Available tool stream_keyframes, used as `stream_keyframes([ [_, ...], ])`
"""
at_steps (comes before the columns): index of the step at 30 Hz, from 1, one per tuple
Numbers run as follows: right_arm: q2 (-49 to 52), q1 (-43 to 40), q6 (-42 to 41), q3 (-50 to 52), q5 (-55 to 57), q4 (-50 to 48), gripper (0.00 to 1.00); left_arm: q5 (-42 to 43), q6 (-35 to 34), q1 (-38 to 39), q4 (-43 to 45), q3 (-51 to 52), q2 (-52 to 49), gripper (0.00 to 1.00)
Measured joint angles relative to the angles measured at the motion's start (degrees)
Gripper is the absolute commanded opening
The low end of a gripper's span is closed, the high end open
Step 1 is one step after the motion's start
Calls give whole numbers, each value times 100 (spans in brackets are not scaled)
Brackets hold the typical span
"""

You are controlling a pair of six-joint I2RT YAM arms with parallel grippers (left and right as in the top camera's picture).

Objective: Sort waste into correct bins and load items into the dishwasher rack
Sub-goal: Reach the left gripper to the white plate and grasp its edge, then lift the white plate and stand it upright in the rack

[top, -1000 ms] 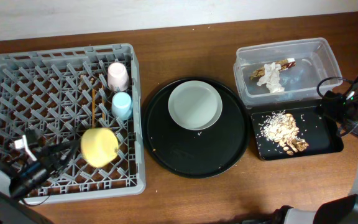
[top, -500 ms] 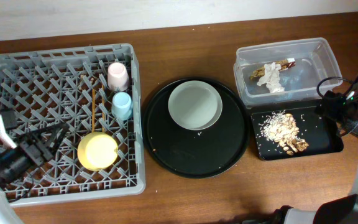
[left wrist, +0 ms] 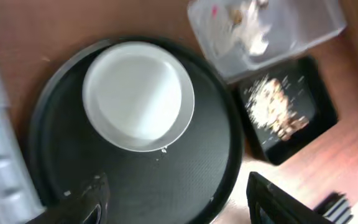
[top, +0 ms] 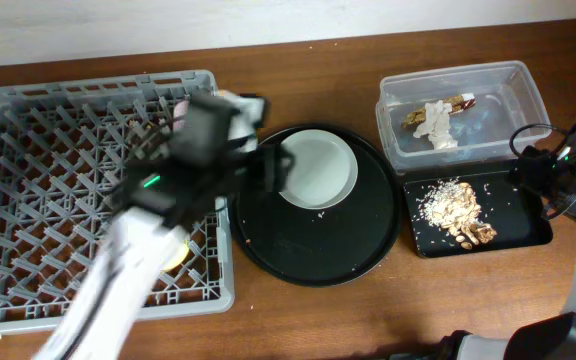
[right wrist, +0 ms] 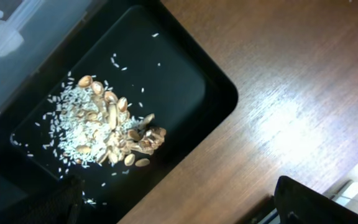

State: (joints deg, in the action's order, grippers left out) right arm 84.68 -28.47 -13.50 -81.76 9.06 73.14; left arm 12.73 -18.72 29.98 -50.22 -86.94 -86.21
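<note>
The round pale plate [top: 318, 170] lies on the round black tray [top: 313, 245]; it also shows in the left wrist view [left wrist: 138, 93]. My left gripper [top: 268, 168] is open and empty, reaching across the grey rack [top: 38, 170] to just left of the plate; in its wrist view [left wrist: 179, 208] it hovers above the tray. The yellow bowl [top: 175, 257] sits in the rack, mostly hidden by the arm. The pink cup partly shows; the blue cup and chopsticks are hidden. The clear tub [top: 503, 85] holds the napkin [top: 434, 122] and wrapper [top: 458, 102]. My right gripper [top: 540, 180] is open beside the black rectangular tray [top: 518, 222], which holds food scraps [top: 458, 210].
The right wrist view shows the scraps [right wrist: 107, 127] on the black rectangular tray [right wrist: 185, 87] and bare wooden table [right wrist: 278, 81] beside it. A few crumbs lie on the round tray near the plate.
My left arm has let go of the yellow bowl in the rack and swung from the rack's front left up and right to the plate. The right arm has not moved.
</note>
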Motion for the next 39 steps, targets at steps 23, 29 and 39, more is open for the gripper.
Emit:
stream_keyframes([
  [23,2,0,-2,0,-4,-7,99,-2092,286,1941,3010,-280,-4011,33],
  [29,2,0,-2,0,-7,-4,98,-2140,286,1941,2997,-232,-4074,15],
  [39,2,0,-2,0,-7,-4,99,-2345,354,1963,2667,-461,-4100,0],
])
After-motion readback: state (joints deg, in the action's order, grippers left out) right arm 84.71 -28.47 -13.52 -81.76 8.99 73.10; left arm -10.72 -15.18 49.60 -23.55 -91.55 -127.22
